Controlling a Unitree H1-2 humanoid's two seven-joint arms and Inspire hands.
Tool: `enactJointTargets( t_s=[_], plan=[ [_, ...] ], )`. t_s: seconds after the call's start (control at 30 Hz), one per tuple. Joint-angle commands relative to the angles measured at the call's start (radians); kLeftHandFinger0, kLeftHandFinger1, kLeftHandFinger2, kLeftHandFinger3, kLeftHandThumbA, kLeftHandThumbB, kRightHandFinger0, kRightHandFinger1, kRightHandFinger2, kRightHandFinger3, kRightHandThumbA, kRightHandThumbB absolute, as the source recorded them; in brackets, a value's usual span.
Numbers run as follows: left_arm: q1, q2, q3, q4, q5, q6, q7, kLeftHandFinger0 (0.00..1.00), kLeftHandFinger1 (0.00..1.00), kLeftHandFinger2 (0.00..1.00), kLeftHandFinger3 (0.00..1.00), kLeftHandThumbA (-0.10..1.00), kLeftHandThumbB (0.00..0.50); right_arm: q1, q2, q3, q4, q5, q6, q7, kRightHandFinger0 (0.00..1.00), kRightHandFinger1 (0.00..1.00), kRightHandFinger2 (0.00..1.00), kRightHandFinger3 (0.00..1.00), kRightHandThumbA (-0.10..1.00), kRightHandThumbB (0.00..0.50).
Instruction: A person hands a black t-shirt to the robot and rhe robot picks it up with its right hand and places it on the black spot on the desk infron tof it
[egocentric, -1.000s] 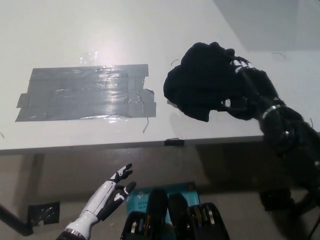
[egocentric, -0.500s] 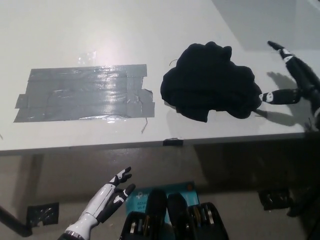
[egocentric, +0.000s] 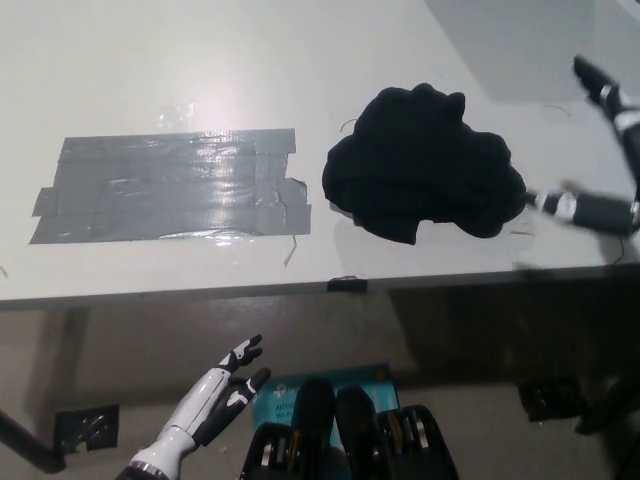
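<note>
The black t-shirt (egocentric: 420, 165) lies in a crumpled heap on the white desk (egocentric: 300, 60), near the desk's front edge. It sits just to the right of the patch of grey tape (egocentric: 170, 187), with a narrow strip of bare desk between the two, so it is beside the patch and not on it. The tape patch itself is shiny and wrinkled, made of overlapping strips.

The black right hand (egocentric: 605, 150) is at the far right edge of the view, to the right of the shirt. Its fingers are spread apart and it grips nothing; one finger points toward the shirt's right edge with its tip just beside the cloth, another reaches up and away from it. The hand is blurred, so I cannot tell whether that near fingertip touches the cloth.

The white left hand (egocentric: 222, 385) rests below the desk's front edge, under the tape patch, fingers loosely spread and holding nothing.
</note>
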Motion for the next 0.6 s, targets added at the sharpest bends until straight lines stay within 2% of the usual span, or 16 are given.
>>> enactJointTargets(
  t_s=[0.0,0.1,0.2,0.27,0.3,0.47,0.5,0.57],
  plan=[
    [-0.038,0.016,-0.009,-0.038,0.011,-0.017,-0.015,0.83,0.95,0.95,1.0,1.0,0.5,0.247,0.123,0.019,-0.261,0.224,-0.132,0.035,1.0,1.0,1.0,1.0,1.0,0.483],
    [-0.028,0.018,-0.009,-0.035,0.009,-0.023,-0.014,0.83,0.96,0.94,1.0,1.0,0.5,0.302,0.166,0.052,-0.102,0.156,-0.17,0.063,1.0,1.0,1.0,1.0,1.0,0.417],
    [-0.023,0.012,-0.012,-0.033,0.01,-0.021,-0.013,0.84,0.96,0.94,1.0,1.0,0.5,0.322,0.207,0.053,0.007,0.14,-0.181,0.071,1.0,1.0,1.0,1.0,1.0,0.414],
    [-0.025,0.006,-0.011,-0.027,0.008,-0.023,-0.011,0.84,0.96,0.94,1.0,1.0,0.5,0.326,0.222,0.048,0.074,0.146,-0.208,0.087,1.0,1.0,1.0,1.0,1.0,0.346],
    [-0.021,0.003,-0.01,-0.031,0.005,-0.015,-0.011,0.83,0.96,0.94,1.0,1.0,0.5,0.326,0.224,0.057,0.15,0.102,-0.241,0.085,1.0,1.0,1.0,1.0,1.0,0.315],
    [-0.021,-0.005,-0.013,-0.026,0.013,-0.026,-0.004,0.8,0.94,0.93,1.0,1.0,0.5,0.311,0.204,0.068,0.27,0.051,-0.26,0.102,1.0,1.0,1.0,1.0,1.0,0.295],
    [-0.016,-0.007,-0.013,-0.028,0.011,-0.026,-0.002,0.79,0.94,0.92,1.0,1.0,0.5,0.311,0.198,0.071,0.263,0.034,-0.245,0.099,1.0,1.0,1.0,1.0,1.0,0.349],
    [-0.014,-0.007,-0.012,-0.029,0.011,-0.026,-0.001,0.79,0.94,0.92,1.0,1.0,0.5,0.31,0.198,0.071,0.265,0.029,-0.245,0.1,1.0,1.0,1.0,1.0,1.0,0.356]
  ],
)
